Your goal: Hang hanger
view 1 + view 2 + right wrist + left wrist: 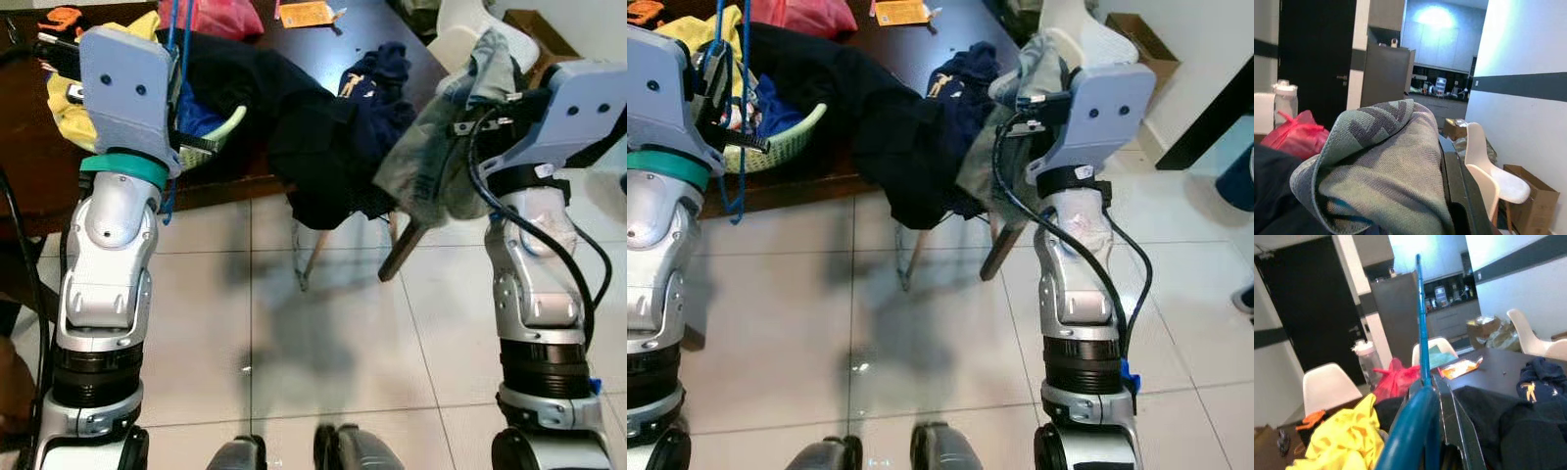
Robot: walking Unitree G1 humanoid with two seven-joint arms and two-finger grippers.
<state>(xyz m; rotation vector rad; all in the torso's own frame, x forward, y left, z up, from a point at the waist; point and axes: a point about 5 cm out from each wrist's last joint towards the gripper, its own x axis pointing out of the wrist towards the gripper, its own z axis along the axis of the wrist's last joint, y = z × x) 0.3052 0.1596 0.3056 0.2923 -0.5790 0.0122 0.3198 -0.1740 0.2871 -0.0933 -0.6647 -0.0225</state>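
Fingers of the left gripper [1437,431] clamp the blue hanger [1421,342] above the table [323,49]. The right gripper [1449,196] clamps the grey garment [1376,161]. Thread the hanger into its neck slowly.

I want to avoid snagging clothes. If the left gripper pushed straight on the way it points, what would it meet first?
Judging loosely, the left gripper, shut on the blue hanger, points across the dark table; the red plastic bag there seems nearest, though depth is unclear.
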